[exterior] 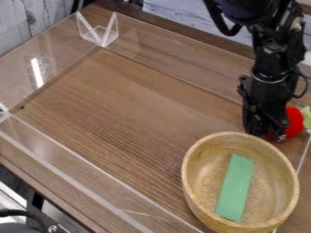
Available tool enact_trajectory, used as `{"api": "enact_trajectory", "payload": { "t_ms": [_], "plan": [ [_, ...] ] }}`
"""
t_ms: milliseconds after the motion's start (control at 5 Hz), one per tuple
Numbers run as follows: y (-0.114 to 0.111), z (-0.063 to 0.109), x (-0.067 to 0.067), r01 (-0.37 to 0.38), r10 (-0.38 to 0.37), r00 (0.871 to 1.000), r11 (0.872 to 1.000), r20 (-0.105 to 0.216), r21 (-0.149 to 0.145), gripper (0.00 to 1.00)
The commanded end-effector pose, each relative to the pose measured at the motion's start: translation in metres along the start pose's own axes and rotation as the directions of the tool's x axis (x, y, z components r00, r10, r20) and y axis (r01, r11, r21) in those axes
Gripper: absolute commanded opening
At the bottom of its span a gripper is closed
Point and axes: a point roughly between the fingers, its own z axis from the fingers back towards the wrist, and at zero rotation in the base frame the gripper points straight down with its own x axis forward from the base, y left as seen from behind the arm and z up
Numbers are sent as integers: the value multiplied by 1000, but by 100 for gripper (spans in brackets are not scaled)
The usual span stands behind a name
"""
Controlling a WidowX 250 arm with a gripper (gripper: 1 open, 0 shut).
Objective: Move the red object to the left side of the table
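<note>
Gripper down beside the red object at the table's right edge.

The gripper (270, 126) points almost straight down, its black body hiding most of the red object (289, 125), which pokes out just to the jaws' right with its pale leafy top facing the clear wall. The jaws look mostly beside the fruit, though any contact is hidden. Coming from above suits a small round thing with no clear long axis. The wooden bowl (202, 157) sits just in front of the jaws; the table (122, 100) lies bare to their left.

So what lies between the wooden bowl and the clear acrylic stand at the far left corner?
Only bare wood-grain table lies between the wooden bowl and the acrylic stand in the camera view.
</note>
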Motion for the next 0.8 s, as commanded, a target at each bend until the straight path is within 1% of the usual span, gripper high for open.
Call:
{"api": "enact_trajectory", "payload": {
  "t_ms": [0,200,400,600],
  "plan": [
    [3,49,17,-3,-4,995,998,103,63,0],
    [20,86,13,-81,61,987,987,147,136,0],
    [52,120,6,-144,105,976,969,193,199,0],
    [44,100,11,-66,35,983,984,182,167,100]
  ]
}}
